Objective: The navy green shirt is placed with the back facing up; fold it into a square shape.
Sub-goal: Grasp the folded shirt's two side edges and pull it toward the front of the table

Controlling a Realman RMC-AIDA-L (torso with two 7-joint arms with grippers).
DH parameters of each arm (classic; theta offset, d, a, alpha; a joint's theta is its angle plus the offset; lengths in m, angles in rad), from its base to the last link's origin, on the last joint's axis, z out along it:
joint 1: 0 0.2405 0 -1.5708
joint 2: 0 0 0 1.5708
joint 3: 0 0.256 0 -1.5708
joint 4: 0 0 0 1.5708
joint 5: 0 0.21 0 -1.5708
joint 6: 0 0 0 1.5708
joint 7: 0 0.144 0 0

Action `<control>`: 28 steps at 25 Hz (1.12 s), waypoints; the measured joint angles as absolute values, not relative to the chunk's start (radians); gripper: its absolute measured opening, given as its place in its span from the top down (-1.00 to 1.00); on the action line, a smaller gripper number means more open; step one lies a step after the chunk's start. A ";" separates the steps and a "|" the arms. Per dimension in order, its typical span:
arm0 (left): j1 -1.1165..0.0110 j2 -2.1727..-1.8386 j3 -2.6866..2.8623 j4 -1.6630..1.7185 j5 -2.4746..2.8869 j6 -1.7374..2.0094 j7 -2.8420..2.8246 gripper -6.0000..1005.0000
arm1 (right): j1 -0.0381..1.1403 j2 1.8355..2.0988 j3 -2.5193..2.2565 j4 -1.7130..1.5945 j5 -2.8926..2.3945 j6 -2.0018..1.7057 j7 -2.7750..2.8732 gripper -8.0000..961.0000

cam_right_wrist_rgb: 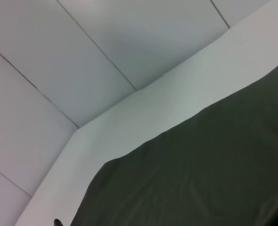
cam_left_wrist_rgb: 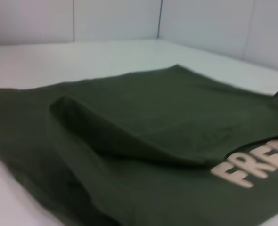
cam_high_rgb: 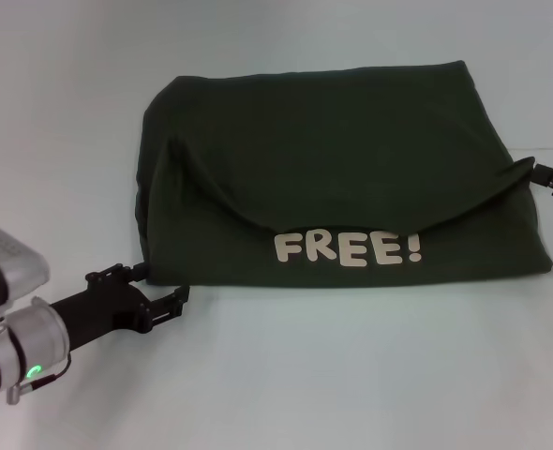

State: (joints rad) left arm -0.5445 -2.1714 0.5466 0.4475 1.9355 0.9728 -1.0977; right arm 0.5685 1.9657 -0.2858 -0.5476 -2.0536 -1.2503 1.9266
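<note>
So the left gripper (cam_high_rgb: 167, 305) sat low on the white table (cam_high_rgb: 351, 375), fingers apart, right at the navy green shirt (cam_high_rgb: 351, 159)'s near-left corner. The shirt lay partly folded to its right, "FREE!" lettering (cam_high_rgb: 349, 249) showing. Right gripper (cam_high_rgb: 550, 178) was pinching the shirt's far-right edge, lifting it.
</note>
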 joint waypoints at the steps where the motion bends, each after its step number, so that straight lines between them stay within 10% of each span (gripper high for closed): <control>1: -0.550 -2.171 0.552 0.442 1.936 0.954 -1.098 -0.52 | 0.567 1.967 -0.286 -0.547 -2.054 -1.248 1.927 -0.49; 28: -0.571 -2.172 0.612 0.438 1.931 0.912 -1.105 -0.33 | 0.533 1.980 -0.285 -0.543 -2.054 -1.236 1.926 -0.49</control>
State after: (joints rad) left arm -0.5714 -2.1721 0.6117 0.4377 1.9310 0.9117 -1.1046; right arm 0.5328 1.9800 -0.2853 -0.5430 -2.0539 -1.2364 1.9261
